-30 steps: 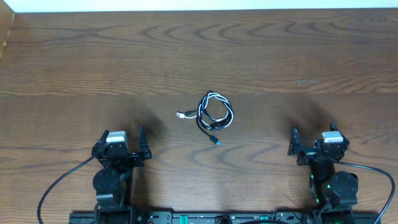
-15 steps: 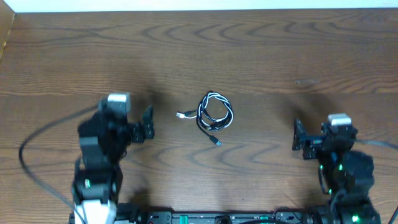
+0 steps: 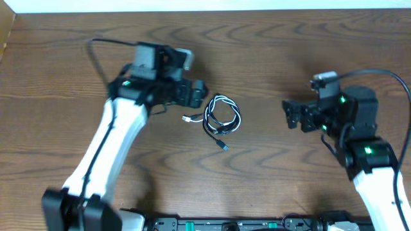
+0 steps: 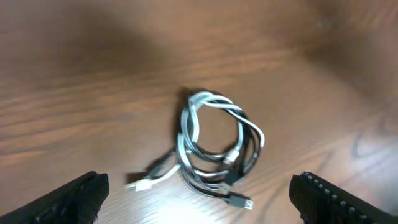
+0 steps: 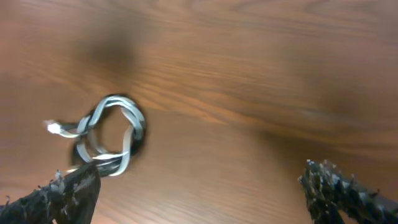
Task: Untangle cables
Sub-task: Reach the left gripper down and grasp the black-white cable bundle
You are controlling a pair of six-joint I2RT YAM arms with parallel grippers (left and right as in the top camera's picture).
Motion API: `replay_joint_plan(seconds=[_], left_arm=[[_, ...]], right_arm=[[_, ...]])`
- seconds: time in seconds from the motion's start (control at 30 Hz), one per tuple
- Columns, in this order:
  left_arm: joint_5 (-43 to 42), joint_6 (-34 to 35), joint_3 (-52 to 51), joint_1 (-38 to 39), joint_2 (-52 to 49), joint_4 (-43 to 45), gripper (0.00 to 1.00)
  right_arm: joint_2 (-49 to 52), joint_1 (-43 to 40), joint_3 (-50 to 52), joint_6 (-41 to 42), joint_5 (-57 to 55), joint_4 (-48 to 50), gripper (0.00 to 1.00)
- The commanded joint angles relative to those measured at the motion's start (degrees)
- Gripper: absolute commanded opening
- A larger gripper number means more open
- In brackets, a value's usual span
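At table [image 3: 270, 58] centre, the cables [image 3: 221, 120] lie in a small loose coil, one black cord and one white cord intertwined, with a white plug end poking out toward the left arm. Left gripper [image 3: 198, 94] hovers just beside the coil and right gripper [image 3: 289, 114] stands well apart. Both are spread wide and hold nothing.

A dark wooden bench [image 3: 289, 45] (its grain running in long wavy bands) meets a white strip [image 3: 257, 4] along its far edge.
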State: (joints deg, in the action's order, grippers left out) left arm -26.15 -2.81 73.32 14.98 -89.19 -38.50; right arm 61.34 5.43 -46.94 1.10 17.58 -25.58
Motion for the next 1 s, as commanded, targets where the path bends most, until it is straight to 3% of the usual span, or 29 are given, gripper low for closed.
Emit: replay_joint_plan(seconds=[0.0, 0.23, 0.33, 0.37, 0.5, 0.67, 0.83, 0.97], left_arm=[[-5.1, 0.3, 0.7, 2.7, -5.1, 0.3, 0.98], [-9.0, 0.3, 0.7, 5.6, -13.8, 5.7, 0.98], [-4.5, 3.8, 0.7, 6.0, -17.0, 8.7, 0.98], [-1.0, 6.6, 0.7, 6.0, -18.7, 10.5, 0.98], [3.5, 7.9, 0.7, 6.0, -21.7, 14.4, 1.00], [10.0, 7.9, 0.7, 6.0, -23.0, 13.9, 0.80], [13.4, 7.1, 0.5, 5.8, -23.0, 11.8, 0.63], [13.3, 6.2, -0.6, 5.8, -23.0, 11.5, 0.56]], right_arm=[[3.4, -0.1, -1.3, 2.0, 11.1, 0.6, 0.99], [5.9, -0.1, -1.3, 6.1, 18.1, 0.1, 0.99], [5.9, -0.1, -1.3, 6.1, 16.6, 0.1, 0.88], [5.9, -0.1, -1.3, 6.2, 15.9, 0.1, 0.79], [5.9, -0.1, -1.3, 8.3, 15.5, 0.1, 0.65], [5.9, -0.1, -1.3, 10.7, 14.9, 0.0, 0.57], [5.9, -0.1, -1.3, 12.6, 14.9, 0.0, 0.56], [5.9, -0.1, -1.3, 12.6, 14.9, -0.6, 0.56]])
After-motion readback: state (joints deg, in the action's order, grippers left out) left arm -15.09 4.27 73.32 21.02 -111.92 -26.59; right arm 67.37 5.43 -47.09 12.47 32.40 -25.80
